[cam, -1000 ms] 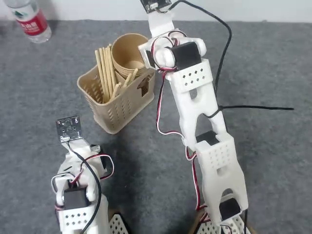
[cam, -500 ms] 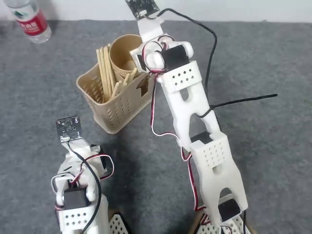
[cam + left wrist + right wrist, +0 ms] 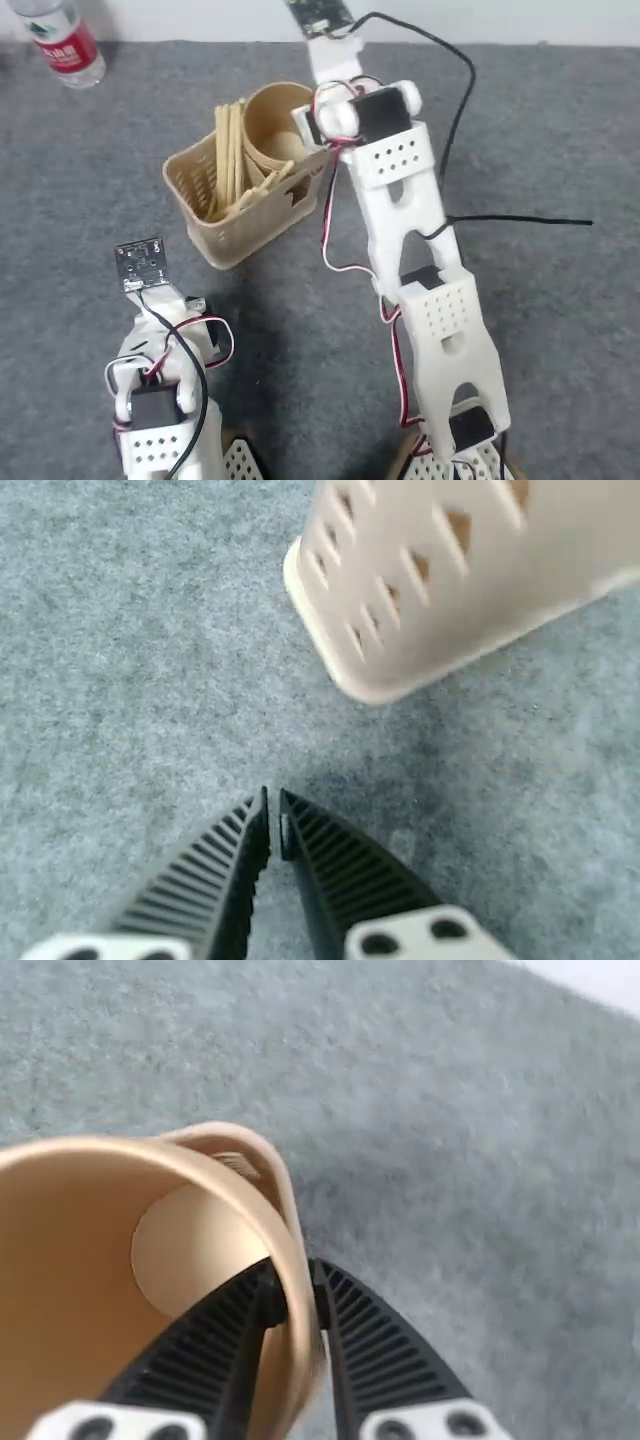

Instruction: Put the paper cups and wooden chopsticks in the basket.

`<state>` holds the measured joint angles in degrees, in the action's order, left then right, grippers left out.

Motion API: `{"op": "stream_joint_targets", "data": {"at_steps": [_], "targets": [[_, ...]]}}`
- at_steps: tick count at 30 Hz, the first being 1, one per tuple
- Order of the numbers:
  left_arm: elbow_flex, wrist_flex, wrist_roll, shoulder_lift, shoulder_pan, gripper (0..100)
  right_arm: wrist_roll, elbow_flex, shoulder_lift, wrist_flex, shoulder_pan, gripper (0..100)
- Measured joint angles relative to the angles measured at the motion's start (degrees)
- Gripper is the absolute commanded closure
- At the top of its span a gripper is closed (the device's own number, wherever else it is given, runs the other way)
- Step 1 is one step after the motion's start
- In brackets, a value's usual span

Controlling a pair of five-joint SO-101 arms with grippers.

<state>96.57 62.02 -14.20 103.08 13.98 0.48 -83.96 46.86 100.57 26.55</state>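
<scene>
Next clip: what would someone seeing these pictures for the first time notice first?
The right gripper stands out, pinching the rim of a cup that sits in the basket beside a bundle of chopsticks. Next is the left gripper, shut over bare carpet just short of the basket.

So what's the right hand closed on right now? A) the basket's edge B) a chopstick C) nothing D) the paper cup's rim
D: the right wrist view shows the right hand pinching the rim of the paper cup, one finger inside, one outside.
</scene>
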Motion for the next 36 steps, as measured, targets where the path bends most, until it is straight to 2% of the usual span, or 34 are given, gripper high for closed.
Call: {"op": "stream_joint_targets", "data": {"at_steps": [9, 15, 21, 29, 36], "targets": [[0.0, 0.0, 0.0, 0.0, 0.0, 99, -3.1, 15.2, -10.9, 0.1, -5.8, 99.2], [0.0, 0.0, 0.0, 0.0, 0.0, 99, -2.9, 16.4, -17.7, 0.1, -9.8, 99.2], [0.0, 0.0, 0.0, 0.0, 0.0, 99, -2.9, 18.5, -19.7, 0.1, -10.1, 99.2], [0.0, 0.0, 0.0, 0.0, 0.0, 99, -3.1, 29.8, -21.0, 0.1, -16.5, 99.2], [0.0, 0.0, 0.0, 0.0, 0.0, 99, -3.0, 44.0, -32.1, 0.1, -17.2, 99.2]]}}
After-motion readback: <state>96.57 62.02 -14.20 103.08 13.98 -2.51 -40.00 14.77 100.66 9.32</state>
